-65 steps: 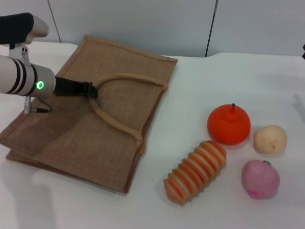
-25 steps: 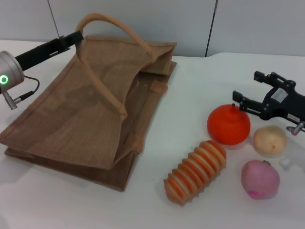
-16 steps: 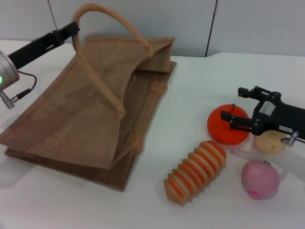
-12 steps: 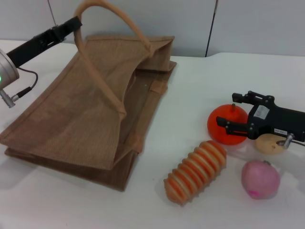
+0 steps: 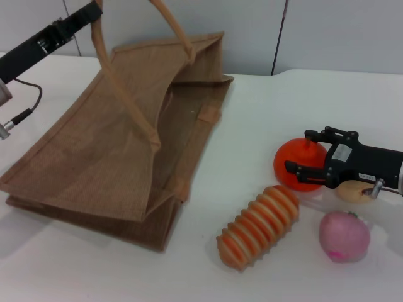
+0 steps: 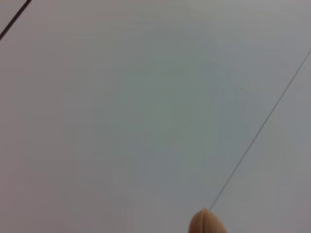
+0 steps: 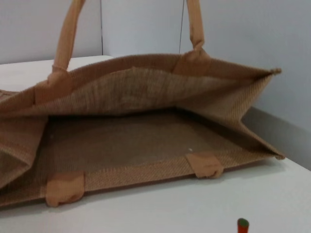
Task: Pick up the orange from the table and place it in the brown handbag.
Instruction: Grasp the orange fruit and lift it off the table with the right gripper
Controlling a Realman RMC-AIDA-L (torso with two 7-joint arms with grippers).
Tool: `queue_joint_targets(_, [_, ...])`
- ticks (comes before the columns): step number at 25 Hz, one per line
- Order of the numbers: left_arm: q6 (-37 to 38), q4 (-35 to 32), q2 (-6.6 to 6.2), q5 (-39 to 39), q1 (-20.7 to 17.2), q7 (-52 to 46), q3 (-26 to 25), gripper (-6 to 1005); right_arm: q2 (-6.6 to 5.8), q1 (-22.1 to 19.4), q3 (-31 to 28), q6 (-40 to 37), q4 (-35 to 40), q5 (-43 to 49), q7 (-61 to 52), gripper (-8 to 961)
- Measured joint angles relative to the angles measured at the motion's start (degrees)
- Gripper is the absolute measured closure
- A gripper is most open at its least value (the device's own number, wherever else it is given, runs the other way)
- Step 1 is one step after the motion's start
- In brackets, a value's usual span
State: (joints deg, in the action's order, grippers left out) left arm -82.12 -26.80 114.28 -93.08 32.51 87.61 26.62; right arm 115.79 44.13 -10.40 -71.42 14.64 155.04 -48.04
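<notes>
The orange [image 5: 295, 155] sits on the white table [image 5: 264, 100] at the right. My right gripper [image 5: 297, 150] is open, with its fingers over the top of the orange. The orange's top just shows in the right wrist view [image 7: 242, 224]. The brown handbag [image 5: 94, 157] lies at the left with its mouth held open towards the orange; the right wrist view looks into it [image 7: 136, 141]. My left gripper [image 5: 93, 12] is shut on one handle [image 5: 107, 63] and holds it high. A tip of the handle shows in the left wrist view [image 6: 206, 222].
An orange-and-cream ribbed oblong item [image 5: 258, 225] lies in front of the orange. A pale peach fruit [image 5: 354, 191] is partly under my right gripper. A pink fruit [image 5: 343, 236] lies at the front right. A grey wall stands behind the table.
My left gripper has lifted the handle higher, opening the bag wider. My right gripper came in from the right, lowered and moved left until its fingers are over the top of the orange.
</notes>
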Motion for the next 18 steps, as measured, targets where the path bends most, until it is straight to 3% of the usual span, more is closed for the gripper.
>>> queue_joint_targets(10, [-5.22, 0.0, -0.21, -1.55, -0.73, -0.45, -1.81, 882, -0.04, -0.04, 0.72, 0.13, 0.22, 0.16, -0.12, 141])
queue_joint_targets(15, [-5.81, 0.0, -0.2, -2.47, -1.2, -0.5, -1.98, 886, -0.02, -0.05, 0.74, 0.33, 0.28, 0.18, -0.12, 315])
queue_joint_targets(18, [-6.4, 0.0, -0.2, -2.49, -1.25, -0.54, -2.0, 886, 0.0, -0.18, 0.74, 0.87, 0.1, -0.06, 0.46, 552])
